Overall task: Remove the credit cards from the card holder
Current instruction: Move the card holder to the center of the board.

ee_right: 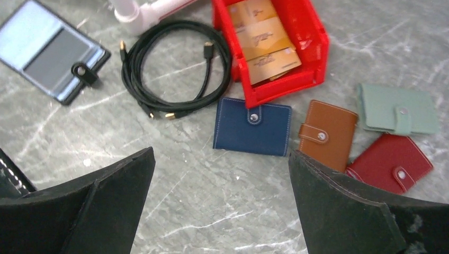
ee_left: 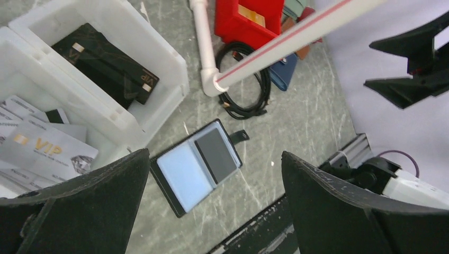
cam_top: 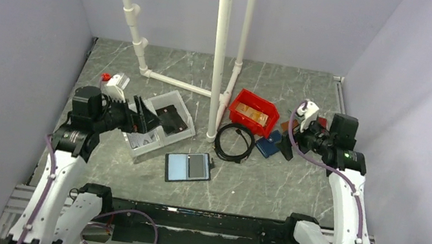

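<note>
With jaws spread wide and empty on left gripper [ee_left: 215, 159] and right gripper [ee_right: 221, 169], the right should lower squarely onto the snapped-shut card holder [ee_right: 252, 127] at twelve o'clock.

The card holder [ee_right: 252, 127] was a small navy-blue wallet with pale stitching along its edges. It lay flat and closed on the table, right of centre. A short tab was folded over from the edge facing the red bin [ee_right: 310, 39] and fastened with a silver snap. It sat just near of that bin, between the coiled black cable [ee_right: 174, 69] on its left and a brown wallet [ee_right: 328, 132] on its right. Gold-orange credit cards [ee_right: 267, 37] lay flat and overlapping inside the bin.
</note>
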`<control>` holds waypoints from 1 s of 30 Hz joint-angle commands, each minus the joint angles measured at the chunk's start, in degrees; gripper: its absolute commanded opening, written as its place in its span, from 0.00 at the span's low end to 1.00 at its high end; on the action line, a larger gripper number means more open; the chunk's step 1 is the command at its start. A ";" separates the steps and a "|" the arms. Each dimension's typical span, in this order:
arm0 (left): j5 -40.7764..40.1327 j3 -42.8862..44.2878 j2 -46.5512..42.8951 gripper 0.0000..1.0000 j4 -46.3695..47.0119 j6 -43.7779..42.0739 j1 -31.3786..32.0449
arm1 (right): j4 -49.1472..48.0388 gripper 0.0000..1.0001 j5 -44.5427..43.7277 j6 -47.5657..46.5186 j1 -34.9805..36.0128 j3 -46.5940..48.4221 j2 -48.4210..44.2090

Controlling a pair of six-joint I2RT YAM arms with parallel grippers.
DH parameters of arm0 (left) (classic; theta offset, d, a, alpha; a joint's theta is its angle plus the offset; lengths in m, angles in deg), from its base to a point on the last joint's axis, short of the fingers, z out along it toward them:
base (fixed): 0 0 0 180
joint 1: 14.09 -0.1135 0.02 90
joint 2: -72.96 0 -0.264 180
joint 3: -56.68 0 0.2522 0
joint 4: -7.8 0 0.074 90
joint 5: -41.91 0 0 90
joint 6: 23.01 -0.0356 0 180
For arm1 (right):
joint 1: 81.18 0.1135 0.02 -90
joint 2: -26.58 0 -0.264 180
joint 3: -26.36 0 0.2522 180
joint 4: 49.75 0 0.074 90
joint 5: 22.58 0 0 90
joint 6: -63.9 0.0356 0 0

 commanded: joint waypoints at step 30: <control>-5.09 -1.70 7.37 1.00 6.77 -6.89 -0.91 | -17.87 0.83 -38.76 1.78 26.12 -5.64 27.41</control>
